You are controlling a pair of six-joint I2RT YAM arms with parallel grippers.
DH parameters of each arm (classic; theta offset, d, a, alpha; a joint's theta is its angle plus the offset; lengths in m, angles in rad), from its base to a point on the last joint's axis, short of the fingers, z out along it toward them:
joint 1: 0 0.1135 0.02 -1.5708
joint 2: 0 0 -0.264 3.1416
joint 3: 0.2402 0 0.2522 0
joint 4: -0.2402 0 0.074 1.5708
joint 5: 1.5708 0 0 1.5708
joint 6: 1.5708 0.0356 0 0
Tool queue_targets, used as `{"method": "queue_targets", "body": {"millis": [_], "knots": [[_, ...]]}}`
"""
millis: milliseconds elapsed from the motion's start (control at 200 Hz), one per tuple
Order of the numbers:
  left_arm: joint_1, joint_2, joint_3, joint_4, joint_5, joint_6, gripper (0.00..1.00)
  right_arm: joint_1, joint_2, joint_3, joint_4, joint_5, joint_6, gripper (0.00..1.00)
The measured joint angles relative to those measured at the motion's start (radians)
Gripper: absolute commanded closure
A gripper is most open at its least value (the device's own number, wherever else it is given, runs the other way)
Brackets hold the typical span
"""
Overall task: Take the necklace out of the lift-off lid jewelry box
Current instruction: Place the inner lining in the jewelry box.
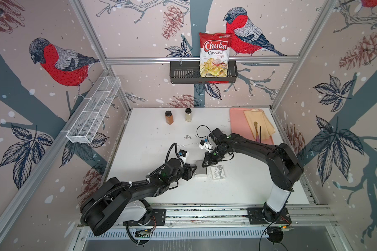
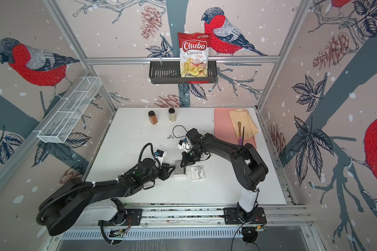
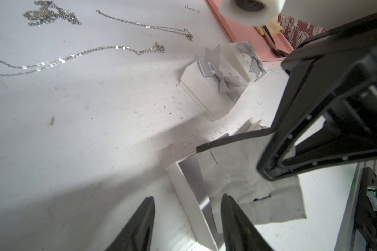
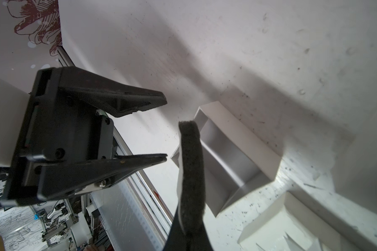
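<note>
left end effector (image 3: pixel 188 198) parted, right end effector (image 3: pixel 266 171) apparently pinching insert (image 4: pixel 192 165)

Just below the frame's middle, the left gripper (image 1: pixel 193 169) sits beside the open jewelry box (image 1: pixel 200 176), the right gripper (image 1: pixel 204 165) on its grey insert (image 1: pixel 199 170), the bowed lid (image 1: pixel 218 172) just right of it.

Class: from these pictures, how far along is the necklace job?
Done: lid off, beside the open box. In hand: right tool shut on the foam insert over it; left tool open. Remaining: box looks empty; necklaces lie loose on the table, none traceable to it.
</note>
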Motion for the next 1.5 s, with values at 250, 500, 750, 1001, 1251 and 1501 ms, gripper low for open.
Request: {"method": "queue_targets", "body": {"millis": [250,500,750,1001,1251,1501], "knots": [[0.005,-0.040,-0.021,-0.006,-0.007,0.000,0.50,0.002,0.053,-0.031,0.063,-0.016,0.051,0.99],[0.008,-0.001,-0.031,0.002,0.003,0.000,0.52,0.021,0.088,-0.016,0.092,0.040,0.078,0.99],[0.008,0.058,-0.032,0.021,0.034,-0.002,0.54,0.059,0.127,0.033,0.072,0.136,0.077,0.97],[0.008,0.043,-0.048,0.047,0.036,-0.003,0.56,0.107,0.106,0.065,0.060,0.285,0.076,0.53],[0.008,0.016,-0.051,0.045,0.027,-0.003,0.57,0.134,0.024,0.095,0.016,0.436,0.074,0.48],[0.008,-0.028,-0.054,0.026,0.014,-0.003,0.57,0.156,-0.023,0.083,-0.005,0.526,0.078,0.69]]}}
